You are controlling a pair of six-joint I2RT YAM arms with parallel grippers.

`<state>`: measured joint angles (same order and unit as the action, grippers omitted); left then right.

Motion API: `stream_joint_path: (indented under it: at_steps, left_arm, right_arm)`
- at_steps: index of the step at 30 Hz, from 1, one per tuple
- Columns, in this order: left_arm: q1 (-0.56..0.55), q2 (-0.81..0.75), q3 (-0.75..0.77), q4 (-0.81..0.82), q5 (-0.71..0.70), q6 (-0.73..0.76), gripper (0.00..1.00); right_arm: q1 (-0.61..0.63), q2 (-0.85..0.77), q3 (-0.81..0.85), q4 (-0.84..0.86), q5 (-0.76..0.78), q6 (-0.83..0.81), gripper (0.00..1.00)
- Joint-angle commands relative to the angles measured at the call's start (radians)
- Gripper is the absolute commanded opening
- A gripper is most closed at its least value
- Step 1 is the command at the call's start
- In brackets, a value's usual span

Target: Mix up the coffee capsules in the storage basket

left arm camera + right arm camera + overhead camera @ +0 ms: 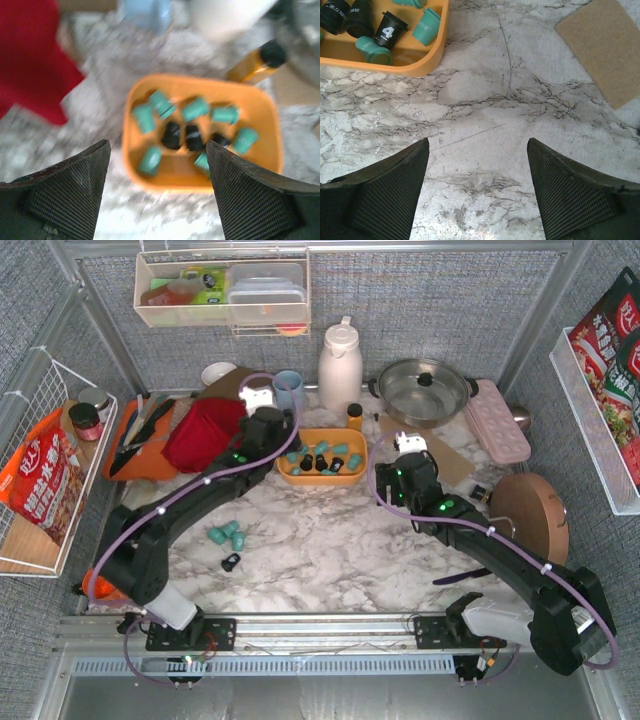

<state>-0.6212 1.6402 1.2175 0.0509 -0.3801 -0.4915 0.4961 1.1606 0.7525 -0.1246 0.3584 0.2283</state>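
- Shallow orange-yellow plastic storage basket (pixel 320 481), rectangular with rounded corners, sits on the white marble-patterned counter (pixel 330 570) at the centre of the top view, just below a tall white plastic jug (pixel 340 365).
- Inside it lie small tapered coffee capsules (pixel 195 108). Most are teal, and a few black ones are grouped near the middle (the left wrist view is blurred, so no exact count).
- One black capsule printed with a white "4" (pixel 389 30) stands near the basket's corner, at the upper left of the right wrist view, with teal ones just beside it.
- Loose on the counter, lower left of the basket in the top view, are a small cluster of teal capsules (pixel 225 533) and a single black capsule (pixel 231 562) just below them.
- Left gripper (pixel 158 150): jaws wide, nothing between them. It is raised at the basket's left end, and the basket shows through the gap in the left wrist view.
- Right gripper (pixel 477 142): jaws wide and empty, over the marble counter right of the basket.
- Crumpled red cloth (pixel 205 430) lies left of the left gripper.
- Small amber bottle with a black cap (pixel 354 416) stands just above the basket's upper right corner.
- Flat tan cork-like mat (pixel 602 47) sits at the upper right of the right wrist view.
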Motion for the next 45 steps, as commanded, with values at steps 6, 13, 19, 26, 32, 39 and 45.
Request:
stream_joint_path:
  at_steps: [6,13,19,26,32,39,45]
  left_arm:
    - [0.0,-0.278,-0.28,-0.566,-0.151,-0.375,0.81]
    - [0.0,-0.407,-0.354,-0.868,-0.239,-0.663,0.77]
    - [0.0,-0.514,-0.505,-0.851,-0.283,-0.756,0.76]
    - [0.018,-0.573,-0.607,-0.813,-0.347,-0.81,0.68]
    - [0.047,-0.579,-0.66,-0.648,-0.292,-0.785,0.65]
    - [0.066,-0.551,-0.69,-0.568,-0.295,-0.789,0.61]
    - [0.121,-0.519,-0.728,-0.496,-0.28,-0.758,0.57]
  right_arm:
    - [-0.001,-0.005,0.007,0.021,-0.048,0.009,0.84]
    - [-0.001,-0.013,0.005,0.028,-0.069,0.011,0.84]
    - [0.017,-0.003,-0.003,0.084,-0.24,-0.021,0.83]
    - [0.068,0.033,0.011,0.102,-0.287,-0.072,0.81]
    - [0.085,0.047,0.022,0.088,-0.287,-0.09,0.81]
    - [0.089,0.051,0.03,0.076,-0.294,-0.096,0.81]
    - [0.093,0.047,0.032,0.068,-0.296,-0.101,0.81]
